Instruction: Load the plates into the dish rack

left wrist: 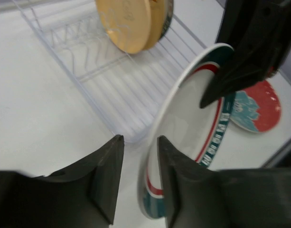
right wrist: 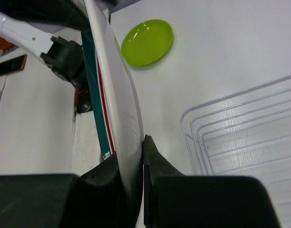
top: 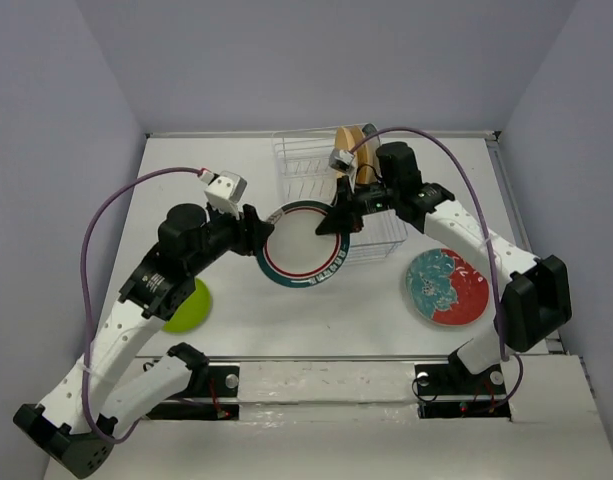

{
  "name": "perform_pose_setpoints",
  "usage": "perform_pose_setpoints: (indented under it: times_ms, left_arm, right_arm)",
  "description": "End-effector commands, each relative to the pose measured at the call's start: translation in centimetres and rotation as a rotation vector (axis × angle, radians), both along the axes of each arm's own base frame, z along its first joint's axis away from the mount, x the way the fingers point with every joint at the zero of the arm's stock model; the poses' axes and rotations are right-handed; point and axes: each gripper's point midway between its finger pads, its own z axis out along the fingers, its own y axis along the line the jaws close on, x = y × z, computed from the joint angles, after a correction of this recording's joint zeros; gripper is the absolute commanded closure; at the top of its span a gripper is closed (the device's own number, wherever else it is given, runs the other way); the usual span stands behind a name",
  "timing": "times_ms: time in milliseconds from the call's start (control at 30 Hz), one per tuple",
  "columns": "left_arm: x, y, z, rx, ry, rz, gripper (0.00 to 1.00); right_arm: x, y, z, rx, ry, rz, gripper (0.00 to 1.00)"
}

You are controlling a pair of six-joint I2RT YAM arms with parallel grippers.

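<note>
Overhead, I see the plate (top: pixel 301 248) held up between my two arms, just in front of the near edge of the rack (top: pixel 301 165). The left hand (top: pixel 254 228) sits at its left rim and the right hand (top: pixel 338 215) at its upper right rim. An orange plate (top: pixel 354 145) stands on edge at the rack's far right corner. A green plate (top: pixel 194 308) lies on the table (top: pixel 286 320) beside my left arm, and a floral plate (top: pixel 446 288) lies flat to the right, near my right arm.

From the left wrist, the left hand (left wrist: pixel 139 142) is partly open. The plate (left wrist: pixel 188 114) stands nearly on edge, its lower rim in the gap, close against one finger (left wrist: pixel 176 185) and clear of the other. I would call that no grip. At the plate's upper rim the right hand (left wrist: pixel 216 90) shows as a dark wedge laid over the teal band. Beyond it are the rack (left wrist: pixel 112 90), the orange plate (left wrist: pixel 128 23) leaning in its tines with a dark-rimmed plate (left wrist: pixel 167 19) behind it, and the floral plate (left wrist: pixel 259 109) on the table.

From the right wrist, the right hand (right wrist: pixel 131 152) is closed tight on the plate (right wrist: pixel 114 80), one finger on each face of the rim. The plate runs upward on edge, its red and teal stripes on the left face. The green plate (right wrist: pixel 147 42) lies beyond it on the table, and a corner of the rack (right wrist: pixel 240 142) sits to the right. The plate's lowest edge is clear of the table.
</note>
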Motion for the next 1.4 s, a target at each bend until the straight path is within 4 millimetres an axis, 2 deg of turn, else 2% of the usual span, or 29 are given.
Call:
perform_pose_setpoints:
  times_ms: [0, 33, 67, 100, 133, 267, 300, 400, 467, 500, 533, 633, 800, 900, 1133, 1367]
  left_arm:
    - [2.7, 3.7, 3.7, -0.041, -0.124, 0.261, 0.16]
    - [3.0, 4.2, 3.5, -0.033, -0.125, 0.292, 0.09]
    - [3.5, 5.3, 2.8, -0.017, -0.125, 0.358, 0.01]
    - [3.6, 5.6, 2.4, -0.011, -0.126, 0.381, 0.01]
    - [3.8, 6.5, 1.9, -0.003, -0.133, 0.426, 0.01]
    - [4.1, 7.1, 0.0, 0.029, -0.123, 0.456, 0.01]
    - [4.2, 7.3, -0.4, 0.038, -0.119, 0.462, 0.01]
    - [4.3, 7.1, -1.8, 0.053, -0.099, 0.454, 0.01]
    - [4.3, 6.6, -2.2, 0.046, -0.090, 0.423, 0.01]
    - [4.3, 6.5, -2.2, 0.045, -0.086, 0.417, 0.01]
    - [4.4, 6.5, -2.1, 0.042, -0.087, 0.415, 0.01]
    - [4.2, 6.5, -1.8, 0.022, -0.096, 0.402, 0.01]
    - [3.9, 6.6, -1.4, 0.010, -0.108, 0.398, 0.01]
    - [3.9, 6.5, -1.5, 0.010, -0.105, 0.392, 0.01]
    - [4.0, 6.6, -1.6, 0.009, -0.101, 0.392, 0.01]
    - [4.1, 6.3, -2.0, 0.013, -0.086, 0.384, 0.01]
  right_arm:
    - [3.0, 1.4, 5.4, 0.095, -0.099, -0.149, 0.93]
    - [4.3, 1.4, 5.9, 0.088, -0.065, -0.230, 0.93]
    - [5.8, 1.4, 7.8, 0.104, -0.084, -0.305, 0.93]
    - [8.6, 0.7, 7.8, 0.070, -0.077, -0.469, 0.93]
    - [10.7, 0.7, 9.3, 0.081, -0.059, -0.563, 0.93]
    - [17.0, -1.7, 9.0, 0.038, -0.005, -0.928, 0.93]
    - [18.6, -3.0, 8.8, 0.029, -0.015, -1.049, 0.93]
    - [21.2, -4.3, 9.1, 0.037, -0.028, -1.215, 0.93]
    - [23.0, -6.0, 9.2, 0.020, -0.070, -1.363, 0.93]
    - [23.8, -6.1, 8.1, -0.014, -0.085, -1.409, 0.93]
    - [24.6, -7.6, 9.1, -0.014, -0.122, -1.505, 0.93]
    - [26.1, -8.8, 8.5, -0.091, -0.204, -1.607, 0.93]
    - [27.3, -9.3, 6.9, -0.200, -0.283, -1.698, 0.93]
    - [27.5, -8.5, 5.6, -0.249, -0.307, -1.696, 0.93]
    - [27.6, -8.0, 2.9, -0.354, -0.347, -1.695, 0.93]
    - [27.2, -6.0, -0.7, -0.408, -0.311, -1.615, 0.93]
